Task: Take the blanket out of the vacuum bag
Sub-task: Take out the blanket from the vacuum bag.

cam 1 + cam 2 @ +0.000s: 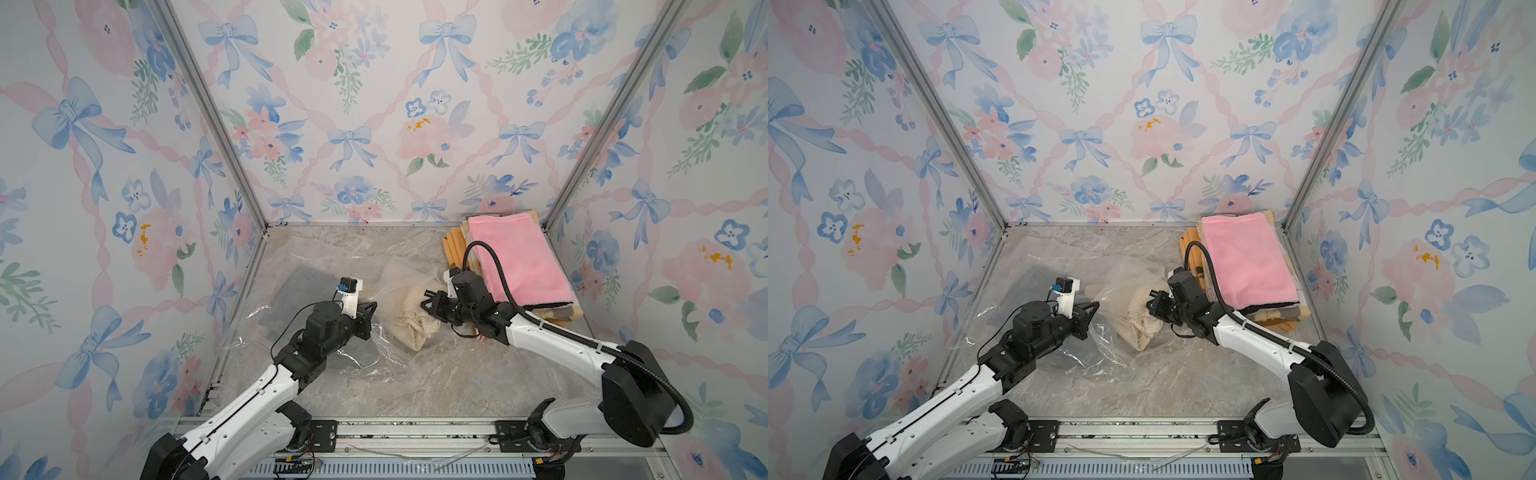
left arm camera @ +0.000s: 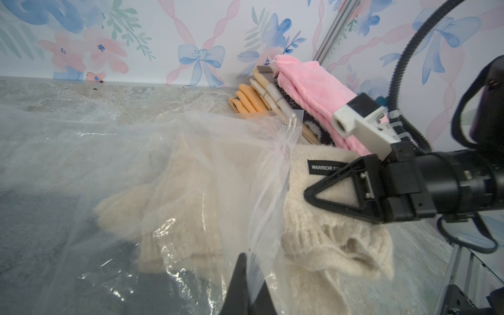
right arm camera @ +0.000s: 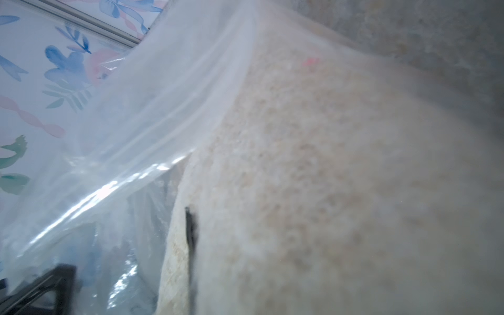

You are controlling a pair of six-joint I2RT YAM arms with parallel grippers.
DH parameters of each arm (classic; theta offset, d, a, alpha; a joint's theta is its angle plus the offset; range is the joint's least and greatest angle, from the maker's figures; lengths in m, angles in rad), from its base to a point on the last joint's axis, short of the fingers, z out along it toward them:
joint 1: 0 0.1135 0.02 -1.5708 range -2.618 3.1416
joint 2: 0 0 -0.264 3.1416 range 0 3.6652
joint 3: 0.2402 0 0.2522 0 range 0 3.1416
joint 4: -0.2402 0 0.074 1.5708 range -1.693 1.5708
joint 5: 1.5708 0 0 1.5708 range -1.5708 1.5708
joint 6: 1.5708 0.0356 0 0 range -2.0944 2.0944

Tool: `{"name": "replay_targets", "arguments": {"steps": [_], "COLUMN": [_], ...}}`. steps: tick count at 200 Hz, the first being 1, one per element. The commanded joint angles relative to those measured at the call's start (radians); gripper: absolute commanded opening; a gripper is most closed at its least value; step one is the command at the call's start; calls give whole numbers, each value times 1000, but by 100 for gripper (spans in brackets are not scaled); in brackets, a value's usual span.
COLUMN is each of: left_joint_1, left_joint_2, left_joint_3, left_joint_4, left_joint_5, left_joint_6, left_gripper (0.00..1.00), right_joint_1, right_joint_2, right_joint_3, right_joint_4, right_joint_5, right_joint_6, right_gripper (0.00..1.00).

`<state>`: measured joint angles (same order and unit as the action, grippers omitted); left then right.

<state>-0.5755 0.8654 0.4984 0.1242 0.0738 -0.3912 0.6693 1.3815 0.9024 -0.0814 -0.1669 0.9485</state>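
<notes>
The vacuum bag (image 1: 316,257) (image 1: 1042,253), clear and crinkly, lies on the marble table at the left and middle. A cream knitted blanket (image 1: 409,320) (image 1: 1138,328) sticks partly out of its open mouth. My left gripper (image 1: 374,307) (image 2: 252,272) is shut on the bag's plastic edge, just left of the blanket. From the right, my right gripper (image 1: 424,305) (image 2: 306,192) is shut on the blanket's exposed end, beside a black label. In the right wrist view the blanket (image 3: 327,163) fills the picture next to the bag film (image 3: 152,109).
A stack of folded cloths with a pink one on top (image 1: 519,257) stands in the back right corner, orange folds (image 1: 453,249) beside it. A grey-blue cloth (image 1: 291,291) lies in or under the bag. Floral walls close three sides; a metal rail (image 1: 415,432) runs along the front.
</notes>
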Motion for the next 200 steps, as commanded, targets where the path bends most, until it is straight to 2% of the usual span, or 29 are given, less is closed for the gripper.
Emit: {"name": "replay_targets", "arguments": {"steps": [1, 60, 127, 200], "left_joint_1": [-4, -1, -2, -1], "left_joint_2": [8, -16, -36, -32], "left_joint_3": [34, 44, 39, 24], "left_joint_4": [-15, -41, -43, -11], "left_joint_5": [-37, -77, -63, -48], "left_joint_6": [-5, 1, 10, 11], "left_gripper": [0, 0, 0, 0], "right_joint_1": [-4, 18, 32, -48], "right_joint_2": [-47, -146, -253, -285], "right_joint_3": [64, 181, 308, 540], "right_joint_4": [-94, -410, -585, -813], "right_joint_5": [-3, 24, 49, 60], "right_joint_6": [-24, -37, -78, -142], "right_gripper": [0, 0, 0, 0]}}
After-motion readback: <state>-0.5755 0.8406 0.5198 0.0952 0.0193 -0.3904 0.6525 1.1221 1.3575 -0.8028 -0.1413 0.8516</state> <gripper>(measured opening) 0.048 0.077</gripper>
